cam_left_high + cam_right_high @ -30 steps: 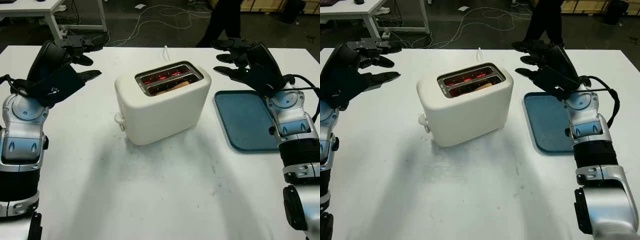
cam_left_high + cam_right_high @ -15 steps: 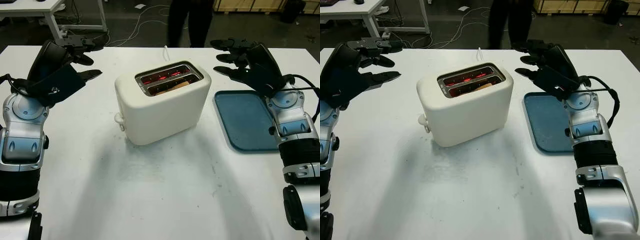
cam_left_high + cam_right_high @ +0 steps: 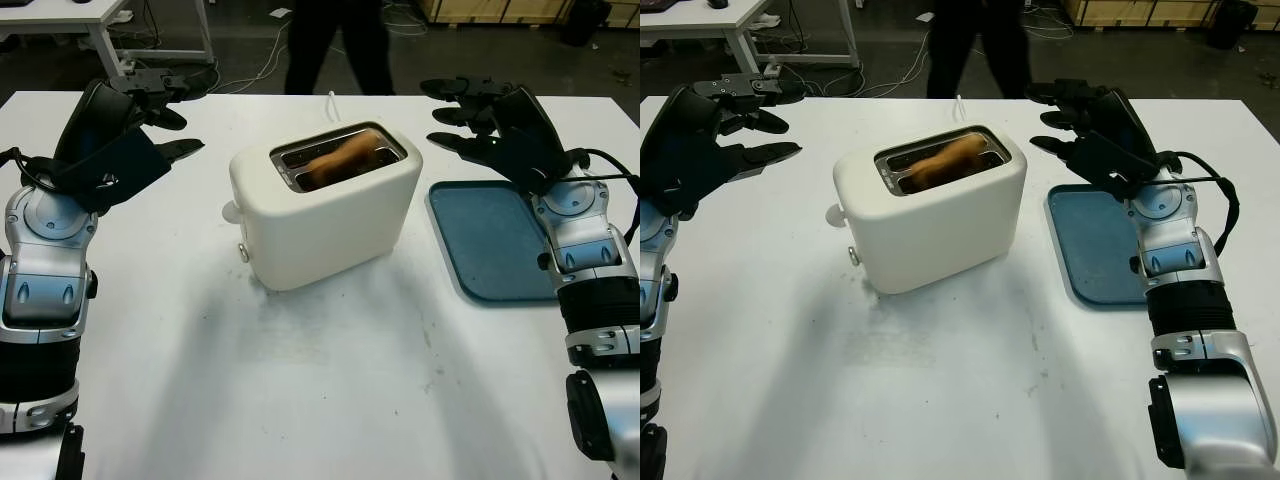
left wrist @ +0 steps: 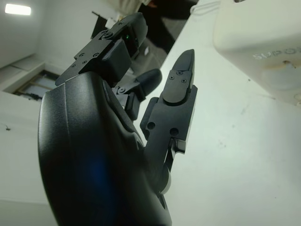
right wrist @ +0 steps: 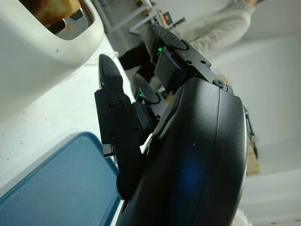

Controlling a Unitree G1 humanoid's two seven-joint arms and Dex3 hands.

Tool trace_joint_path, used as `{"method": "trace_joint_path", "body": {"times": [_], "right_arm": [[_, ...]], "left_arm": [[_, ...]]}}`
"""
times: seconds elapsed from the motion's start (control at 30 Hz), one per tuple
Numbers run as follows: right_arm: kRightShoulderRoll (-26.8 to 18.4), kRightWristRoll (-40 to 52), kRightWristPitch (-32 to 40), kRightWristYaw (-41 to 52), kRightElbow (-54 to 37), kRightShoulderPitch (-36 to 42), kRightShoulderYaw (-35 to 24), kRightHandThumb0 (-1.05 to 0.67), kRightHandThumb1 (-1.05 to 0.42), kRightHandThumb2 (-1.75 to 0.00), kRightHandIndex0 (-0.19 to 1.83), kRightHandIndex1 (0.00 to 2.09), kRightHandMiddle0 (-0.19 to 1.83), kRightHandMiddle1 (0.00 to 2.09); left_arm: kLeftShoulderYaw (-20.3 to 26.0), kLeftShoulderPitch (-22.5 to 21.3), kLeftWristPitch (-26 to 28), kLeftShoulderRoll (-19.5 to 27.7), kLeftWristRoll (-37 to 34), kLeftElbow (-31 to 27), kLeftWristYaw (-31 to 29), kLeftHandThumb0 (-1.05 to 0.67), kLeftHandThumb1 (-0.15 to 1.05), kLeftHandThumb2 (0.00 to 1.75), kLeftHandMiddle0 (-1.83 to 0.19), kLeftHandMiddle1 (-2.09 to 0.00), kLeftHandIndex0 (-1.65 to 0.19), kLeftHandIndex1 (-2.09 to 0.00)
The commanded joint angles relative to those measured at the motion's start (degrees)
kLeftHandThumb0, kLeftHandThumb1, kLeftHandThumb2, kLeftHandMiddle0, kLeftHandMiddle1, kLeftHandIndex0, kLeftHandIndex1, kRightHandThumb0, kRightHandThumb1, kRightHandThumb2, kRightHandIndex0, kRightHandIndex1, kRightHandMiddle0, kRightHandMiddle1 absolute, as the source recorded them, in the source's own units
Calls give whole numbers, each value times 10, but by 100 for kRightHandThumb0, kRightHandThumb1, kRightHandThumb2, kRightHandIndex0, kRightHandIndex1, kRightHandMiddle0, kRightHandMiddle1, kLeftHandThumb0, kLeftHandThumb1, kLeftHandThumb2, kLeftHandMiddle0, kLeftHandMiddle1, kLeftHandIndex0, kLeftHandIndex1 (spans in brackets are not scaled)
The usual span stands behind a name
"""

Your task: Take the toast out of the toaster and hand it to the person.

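Right hand point(image 3: 480, 125) open, holding nothing, hovering above the far end of the blue tray point(image 3: 490, 240), right of the toaster point(image 3: 325, 205). Left hand point(image 3: 140, 120) open too, off to the toaster's left. Toast point(image 3: 340, 157) sits in a slot of the white toaster at table centre, top edge just proud of the slot. Likely light, stiff, crumbly and hot: pinch the exposed edge gently. Embossed lettering on the toaster side, partly readable. Person point(image 3: 335, 45) stands beyond the far table edge.
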Motion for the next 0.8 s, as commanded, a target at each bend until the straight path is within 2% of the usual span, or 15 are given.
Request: {"method": "trace_joint_path", "body": {"times": [0.0, 0.23, 0.37, 0.43, 0.53, 0.67, 0.77], "right_arm": [[3, 3, -8, -2, 0, -3, -2, -15, -92, -10, 69, 0, 63, 0], [-4, 11, -18, 6, 6, -12, -9, -17, -90, -5, 69, 1, 63, 0], [-14, 31, -30, 23, 2, -39, -24, -22, -80, 0, 74, 3, 68, 3], [-25, 35, -24, 43, -9, -64, -24, -28, -73, 0, 79, 5, 72, 4], [-37, 34, -35, 79, -12, -104, -16, -25, -66, 0, 84, 8, 76, 6], [-47, 24, -68, 133, 26, -172, 8, -25, -60, 0, 92, 13, 85, 10], [-47, -1, -82, 149, 57, -214, 33, -32, -59, 0, 98, 16, 92, 12]], "left_arm": [[-1, -6, 0, 1, 0, -2, -1, -14, 90, 1, -35, -97, -64, -15], [-1, -7, -4, 3, -1, 1, -3, -15, 90, 1, -36, -96, -64, -16], [0, -7, 3, 2, -2, -5, -3, -14, 90, 1, -35, -96, -63, -16], [0, -7, 1, 2, -2, -4, -3, -12, 90, 1, -35, -96, -63, -16], [0, -6, 2, 2, -1, -3, -3, -11, 91, 1, -35, -96, -63, -16], [-1, -6, -3, 3, 0, 0, -1, -14, 90, 0, -36, -96, -63, -17], [-2, -6, -3, 3, 3, 0, 1, -12, 90, 0, -37, -96, -63, -17]]}}
